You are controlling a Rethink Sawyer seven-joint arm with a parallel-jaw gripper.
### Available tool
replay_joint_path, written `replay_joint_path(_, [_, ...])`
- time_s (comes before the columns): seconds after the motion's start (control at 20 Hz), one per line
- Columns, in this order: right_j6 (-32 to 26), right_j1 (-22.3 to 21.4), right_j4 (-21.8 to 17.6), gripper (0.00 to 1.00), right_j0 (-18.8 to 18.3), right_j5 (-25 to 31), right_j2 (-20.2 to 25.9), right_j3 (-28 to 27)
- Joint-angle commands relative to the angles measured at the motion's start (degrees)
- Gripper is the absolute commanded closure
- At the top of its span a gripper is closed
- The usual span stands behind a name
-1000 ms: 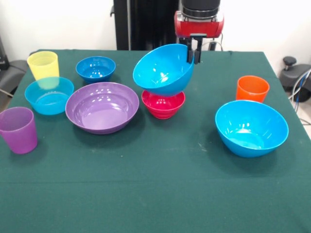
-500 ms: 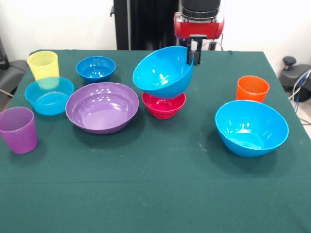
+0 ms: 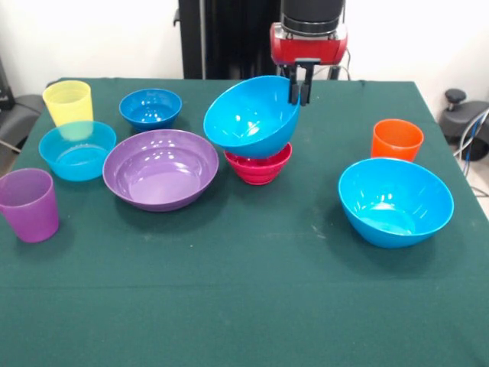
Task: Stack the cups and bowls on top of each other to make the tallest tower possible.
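My gripper (image 3: 299, 86) is shut on the right rim of a large blue bowl (image 3: 248, 118), which hangs tilted with its opening toward the camera. The bowl's underside rests in or just above the small magenta bowl (image 3: 258, 167). A wide purple bowl (image 3: 160, 168) lies left of them. Further left are a light blue bowl (image 3: 76, 150), a small dark blue bowl (image 3: 150, 108), a yellow cup (image 3: 68, 102) and a purple cup (image 3: 30, 204). At the right stand an orange cup (image 3: 396, 139) and another large blue bowl (image 3: 395, 200).
The green table cloth (image 3: 244, 298) stretches open toward the near edge. A black chair part (image 3: 19, 111) shows at the far left, and cables with a black stand (image 3: 466, 122) at the far right.
The held blue bowl has shifted slightly left and tipped a little more level, settling lower over the magenta bowl. The gripper moved left with it.
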Motion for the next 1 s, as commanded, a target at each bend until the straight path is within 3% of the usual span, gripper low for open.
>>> replay_joint_path(0.05, [-0.6,3.7,-5.5,1.0,0.8,-2.0,0.5,-3.8])
replay_joint_path(0.4, [-0.6,5.5,-7.7,1.0,0.0,-3.5,0.1,-4.8])
replay_joint_path(1.0, [0.6,5.5,-8.0,1.0,-0.1,-3.1,0.0,-4.6])
